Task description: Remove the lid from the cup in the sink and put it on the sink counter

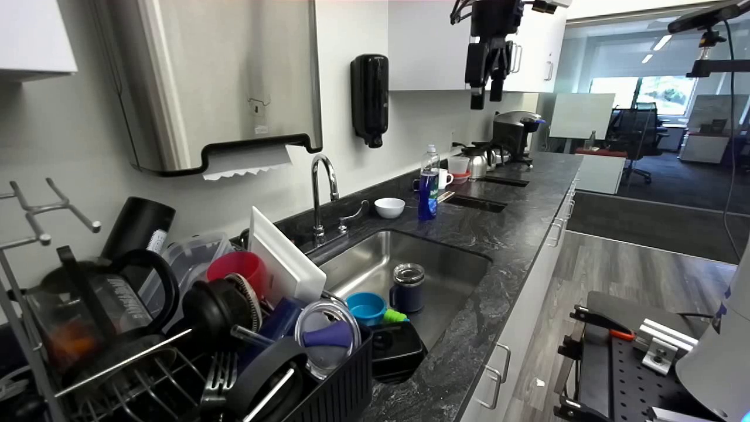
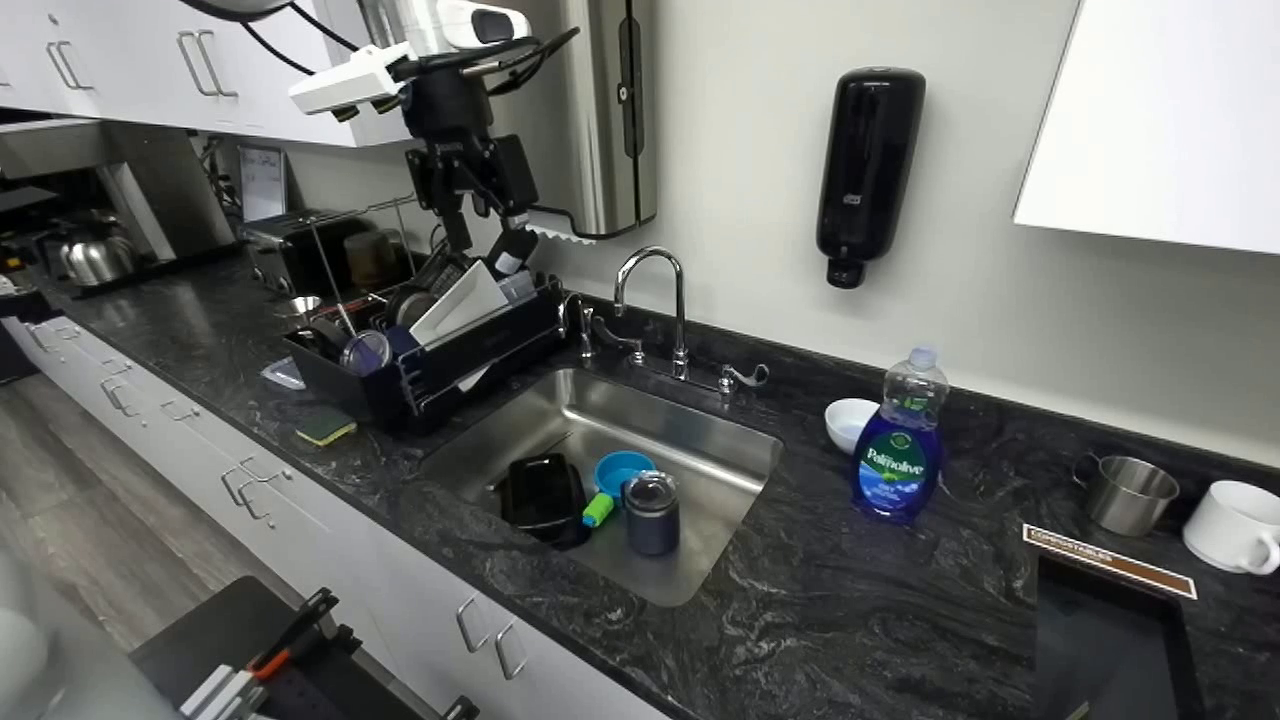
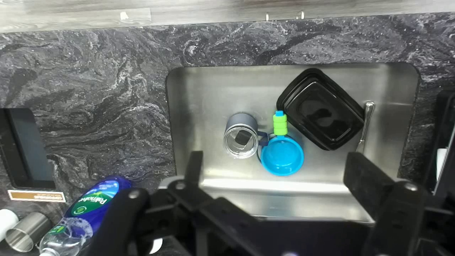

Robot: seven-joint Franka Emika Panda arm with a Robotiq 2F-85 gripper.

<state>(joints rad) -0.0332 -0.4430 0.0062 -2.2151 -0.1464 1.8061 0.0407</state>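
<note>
Wrist view: the tool [image 3: 273, 155] is spread apart, gripping nothing; below it, the lid [image 3: 241, 142] caps the cup [image 3: 243, 120] in the sink [image 3: 220, 92]. A snug fit, hard to judge here, could hoist the cup too; a sideways pull might tip it against the blue dish [image 3: 282, 158].

Blue dish-soap bottle [image 2: 898, 452] near a white bowl [image 2: 848, 428], black wall-mounted dispenser [image 2: 870, 170], loaded black dish rack [image 2: 490, 350], sponge [image 2: 327, 428]
</note>
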